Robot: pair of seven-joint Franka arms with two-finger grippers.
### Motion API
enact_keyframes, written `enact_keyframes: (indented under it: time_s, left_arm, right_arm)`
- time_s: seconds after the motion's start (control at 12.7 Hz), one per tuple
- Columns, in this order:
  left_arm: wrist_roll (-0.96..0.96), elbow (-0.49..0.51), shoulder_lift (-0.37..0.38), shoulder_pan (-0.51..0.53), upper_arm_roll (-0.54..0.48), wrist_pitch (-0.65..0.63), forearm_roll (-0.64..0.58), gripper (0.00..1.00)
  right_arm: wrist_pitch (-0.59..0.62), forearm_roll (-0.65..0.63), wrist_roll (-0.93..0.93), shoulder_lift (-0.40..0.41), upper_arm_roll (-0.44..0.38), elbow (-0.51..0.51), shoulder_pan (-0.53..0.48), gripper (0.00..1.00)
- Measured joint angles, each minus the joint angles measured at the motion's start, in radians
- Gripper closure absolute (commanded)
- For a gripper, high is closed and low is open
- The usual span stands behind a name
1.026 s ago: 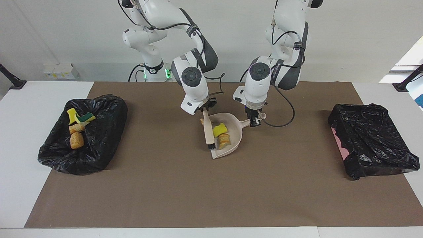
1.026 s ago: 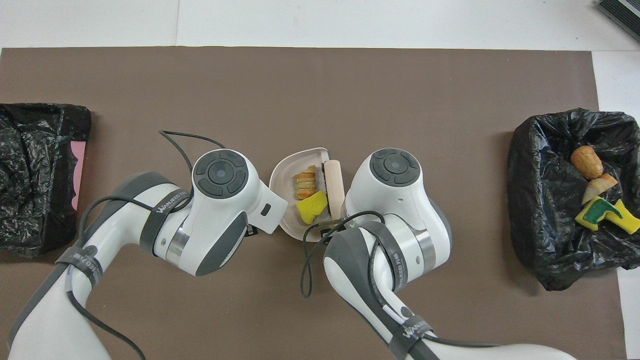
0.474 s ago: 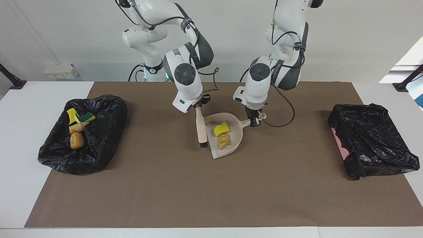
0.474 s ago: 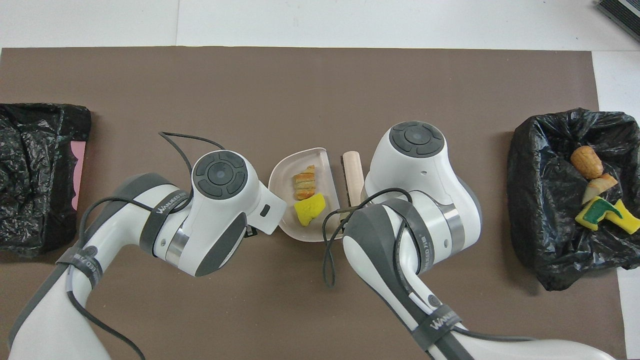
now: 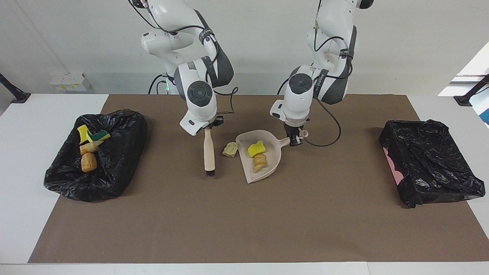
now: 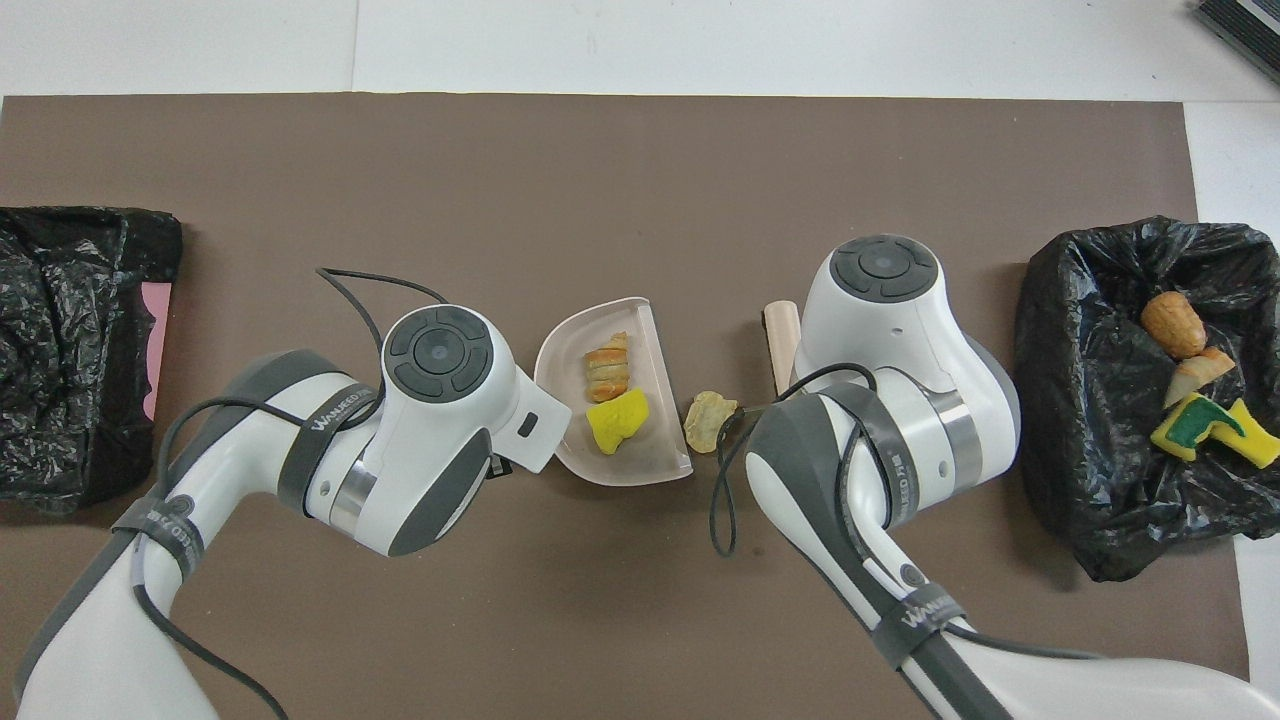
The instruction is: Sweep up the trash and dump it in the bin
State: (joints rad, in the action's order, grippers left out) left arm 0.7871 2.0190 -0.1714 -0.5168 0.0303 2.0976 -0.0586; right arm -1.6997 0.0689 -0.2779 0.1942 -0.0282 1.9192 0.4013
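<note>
My left gripper is shut on the handle of the beige dustpan, which rests on the brown mat. In the pan lie a yellow sponge chunk and a tan crusty lump. They also show in the overhead view as the sponge and the lump. A tan scrap lies on the mat just outside the pan's open edge. My right gripper is shut on the beige brush, with the black bristles down, beside that scrap toward the right arm's end.
A black-bagged bin at the right arm's end of the table holds several scraps, yellow and tan. A second black-bagged bin with a pink edge stands at the left arm's end. The brown mat covers the table.
My right arm has carried the brush out of the dustpan toward the right arm's end. This has uncovered the tan scrap on the mat beside the pan. The dustpan has barely moved.
</note>
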Motion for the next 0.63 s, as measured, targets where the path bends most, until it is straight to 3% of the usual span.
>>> enact_keyframes:
  time_s: [0.24, 0.63]
  left_arm:
    - [0.000, 0.026, 0.017, -0.001, 0.001, 0.007, 0.000, 1.00]
    - [0.000, 0.075, 0.048, -0.003, 0.007, 0.015, 0.000, 1.00]
  right_arm:
    - [-0.118, -0.002, -0.040, -0.068, 0.007, 0.166, 0.010, 1.00]
    - [-0.222, 0.168, -0.127, -0.074, 0.021, 0.192, 0.170, 1.00]
